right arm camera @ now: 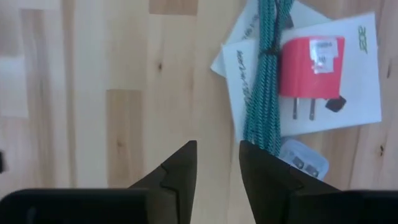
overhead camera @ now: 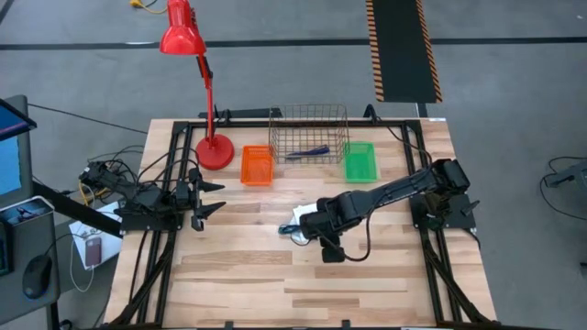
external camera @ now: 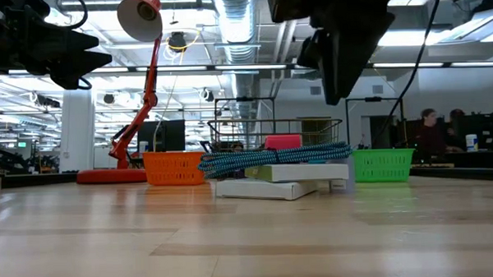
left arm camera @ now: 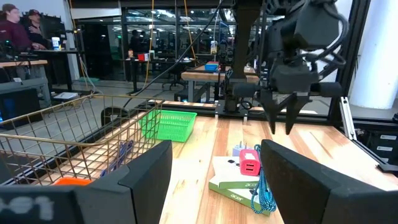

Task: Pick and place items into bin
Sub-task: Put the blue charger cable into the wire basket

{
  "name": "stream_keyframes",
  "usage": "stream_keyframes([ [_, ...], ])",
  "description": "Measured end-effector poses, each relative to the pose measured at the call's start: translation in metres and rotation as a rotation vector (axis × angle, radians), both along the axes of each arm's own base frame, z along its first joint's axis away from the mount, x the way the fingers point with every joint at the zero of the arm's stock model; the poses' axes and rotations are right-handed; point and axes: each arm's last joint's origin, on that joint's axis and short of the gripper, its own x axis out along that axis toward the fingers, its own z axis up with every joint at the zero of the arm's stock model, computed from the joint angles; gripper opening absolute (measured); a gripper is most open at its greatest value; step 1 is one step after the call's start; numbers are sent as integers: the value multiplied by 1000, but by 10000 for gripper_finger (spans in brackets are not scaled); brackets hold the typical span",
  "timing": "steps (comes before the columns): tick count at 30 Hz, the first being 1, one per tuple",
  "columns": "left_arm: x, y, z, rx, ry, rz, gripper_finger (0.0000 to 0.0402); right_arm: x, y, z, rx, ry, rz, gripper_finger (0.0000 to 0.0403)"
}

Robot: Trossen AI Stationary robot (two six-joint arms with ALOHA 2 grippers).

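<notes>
The job looks barely begun: 1 dark blue bundled cable lies in the wire bin (overhead camera: 309, 135), while the pile of white packets (right arm camera: 348, 74), red plug block (right arm camera: 311, 65) and teal braided cable (right arm camera: 264, 93) lies on the surface just below the right hand (right arm camera: 217, 165), whose fingers stand narrowly apart, holding nothing. The left hand (overhead camera: 204, 200) waits part open. 1 packet reads "acer".

We read only one brand: "acer", in green, on a corner of the white packet (right arm camera: 348, 93) at the upper right of the right wrist view. Small print runs along another packet (right arm camera: 239, 74) beside the teal cord (right arm camera: 264, 93), too small to read.
</notes>
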Motion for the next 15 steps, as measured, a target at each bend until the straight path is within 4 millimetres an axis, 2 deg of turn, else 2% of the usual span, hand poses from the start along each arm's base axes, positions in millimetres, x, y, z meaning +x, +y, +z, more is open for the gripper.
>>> stream_keyframes([
  [6, 0, 0, 0, 0, 0, 0, 233, -2, -1, -12, -10, 0, 32, 113],
  [15, 0, 0, 0, 0, 0, -1, 233, 1, -5, -12, -54, -30, 31, 113],
])
